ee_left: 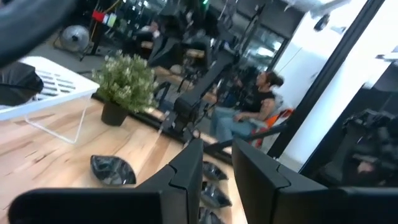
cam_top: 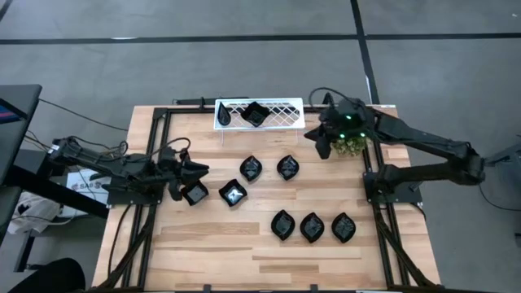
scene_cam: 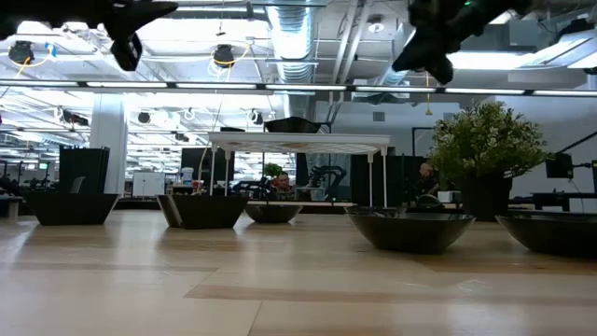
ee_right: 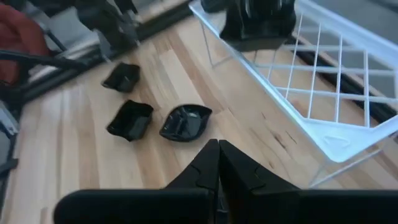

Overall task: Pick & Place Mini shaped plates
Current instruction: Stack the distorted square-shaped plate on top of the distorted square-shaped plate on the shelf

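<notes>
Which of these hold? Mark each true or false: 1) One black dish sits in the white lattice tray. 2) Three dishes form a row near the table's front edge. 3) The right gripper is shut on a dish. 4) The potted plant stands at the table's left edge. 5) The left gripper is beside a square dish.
1) False: two black dishes are in the white lattice tray.
2) True: three leaf dishes line up there.
3) False: the right gripper is shut and empty.
4) False: the potted plant stands at the right, under the right arm.
5) True: the left gripper is beside the square dish.
</notes>
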You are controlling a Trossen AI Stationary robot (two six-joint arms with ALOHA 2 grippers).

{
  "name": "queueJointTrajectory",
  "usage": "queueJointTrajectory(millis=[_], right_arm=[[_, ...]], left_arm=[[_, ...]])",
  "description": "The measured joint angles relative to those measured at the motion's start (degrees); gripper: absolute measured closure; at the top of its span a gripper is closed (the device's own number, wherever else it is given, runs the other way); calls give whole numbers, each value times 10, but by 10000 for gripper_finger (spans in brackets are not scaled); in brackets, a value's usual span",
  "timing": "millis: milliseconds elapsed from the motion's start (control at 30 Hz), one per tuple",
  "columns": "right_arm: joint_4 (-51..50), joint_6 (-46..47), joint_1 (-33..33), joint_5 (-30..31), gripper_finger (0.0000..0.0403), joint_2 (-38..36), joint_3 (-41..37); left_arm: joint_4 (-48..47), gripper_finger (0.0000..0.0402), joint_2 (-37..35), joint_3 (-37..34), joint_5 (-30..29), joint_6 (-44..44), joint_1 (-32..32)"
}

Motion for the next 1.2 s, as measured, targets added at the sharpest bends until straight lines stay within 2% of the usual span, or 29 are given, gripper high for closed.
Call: queueJointTrajectory(millis=[167, 433, 600, 933, 1133, 1200], right_arm=[[42, 16, 8, 7, 397, -77, -49], [88, 45, 12, 9, 397, -200, -134], [97, 56, 12, 9, 397, -274, -177], [112, 90, 11, 9, 397, -444, -255], [112, 90, 11, 9, 397, -522, -275], [106, 90, 11, 9, 397, -541, -279]], left_arm=[[-22, 314, 75, 49, 1, -5, 12], [-211, 314, 184, 176, 64, -39, 43], [-305, 314, 234, 230, 94, -65, 63], [-448, 314, 261, 249, 128, -196, 114], [-543, 314, 258, 249, 137, -302, 161], [-546, 314, 258, 242, 148, -314, 178]])
